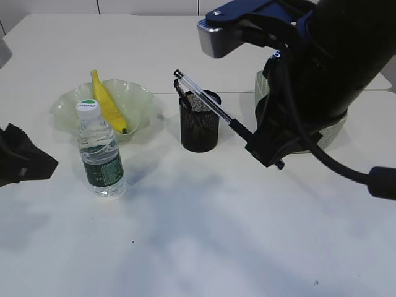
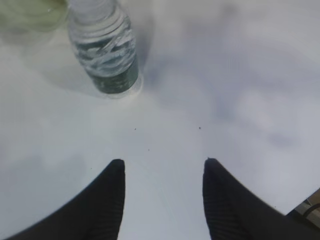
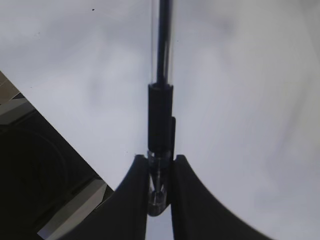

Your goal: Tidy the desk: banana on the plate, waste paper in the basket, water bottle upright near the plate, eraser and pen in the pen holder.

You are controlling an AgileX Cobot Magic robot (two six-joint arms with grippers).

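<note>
Clear pen (image 3: 161,75) between right gripper (image 3: 160,185) fingers

no readable text anywhere. water bottle (image 1: 102,154) has a green label and printed cap, both too blurred to read.

Exterior cam sits high on the near side, looking down at a slant across the white desk (image 1: 204,235) toward the far edge. The left wrist cam hangs low over the desk on the left, facing down and forward past its own fingers (image 2: 107,200), with the water bottle (image 2: 105,50) close ahead. That bottle (image 1: 100,151) shows in the exterior too. The right wrist cam looks almost straight along the pen (image 3: 162,95), super close; the exterior shares that pen (image 1: 207,99).
</note>
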